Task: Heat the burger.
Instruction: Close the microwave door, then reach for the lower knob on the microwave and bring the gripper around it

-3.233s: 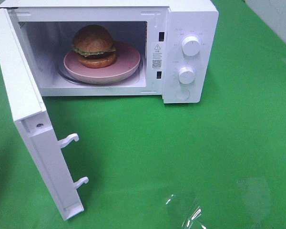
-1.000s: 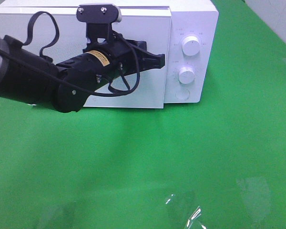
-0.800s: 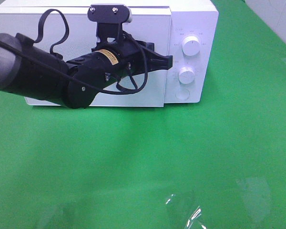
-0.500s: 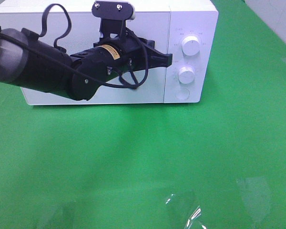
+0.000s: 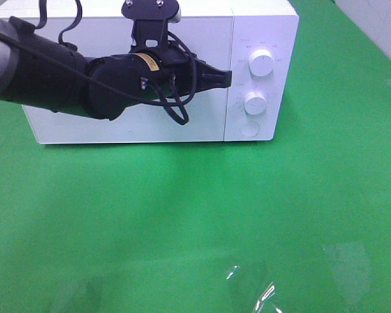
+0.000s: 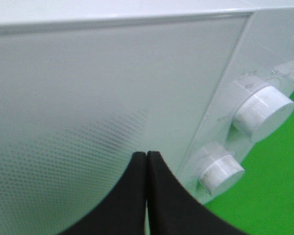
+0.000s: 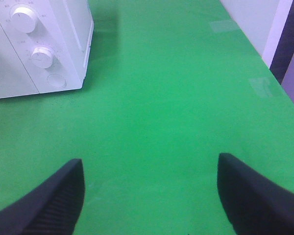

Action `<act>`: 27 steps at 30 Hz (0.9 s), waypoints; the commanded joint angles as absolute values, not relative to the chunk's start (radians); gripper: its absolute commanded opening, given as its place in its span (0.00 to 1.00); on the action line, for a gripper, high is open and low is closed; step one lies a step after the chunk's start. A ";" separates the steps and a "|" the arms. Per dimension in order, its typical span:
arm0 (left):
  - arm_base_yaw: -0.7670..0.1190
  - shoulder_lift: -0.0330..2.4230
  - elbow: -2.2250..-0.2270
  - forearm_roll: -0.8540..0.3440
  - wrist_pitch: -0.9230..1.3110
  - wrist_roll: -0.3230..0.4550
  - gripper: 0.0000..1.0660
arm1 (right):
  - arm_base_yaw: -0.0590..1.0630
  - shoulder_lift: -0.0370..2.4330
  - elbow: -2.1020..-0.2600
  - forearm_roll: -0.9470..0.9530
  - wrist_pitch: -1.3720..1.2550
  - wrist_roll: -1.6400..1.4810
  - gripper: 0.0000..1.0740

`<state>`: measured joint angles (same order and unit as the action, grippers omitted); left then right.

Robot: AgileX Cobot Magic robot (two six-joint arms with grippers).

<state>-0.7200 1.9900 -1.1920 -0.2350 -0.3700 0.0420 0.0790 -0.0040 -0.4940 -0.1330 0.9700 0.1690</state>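
Upper left: left hand (image 5: 225,78), clenched empty, before the shut microwave (image 5: 277,26) door (image 5: 117,127) | right hand (image 7: 150,159) spread wide, idle | burger unseen; likely light, soft, so grip bun's sides gently.

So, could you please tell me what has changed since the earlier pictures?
The left gripper, shut, came in from the left and swung the microwave door closed, hiding the burger and plate. The microwave body, upper knob and lower knob stayed put.
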 commanded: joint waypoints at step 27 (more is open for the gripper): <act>-0.760 1.761 -1.200 -0.237 0.846 0.035 0.93 | 0.073 -0.029 -0.491 -0.132 0.963 0.177 0.68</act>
<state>-0.7580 1.7690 -1.1930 -0.2380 0.8220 0.0400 0.0790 -0.0040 -0.4940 -0.1330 0.9700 0.1690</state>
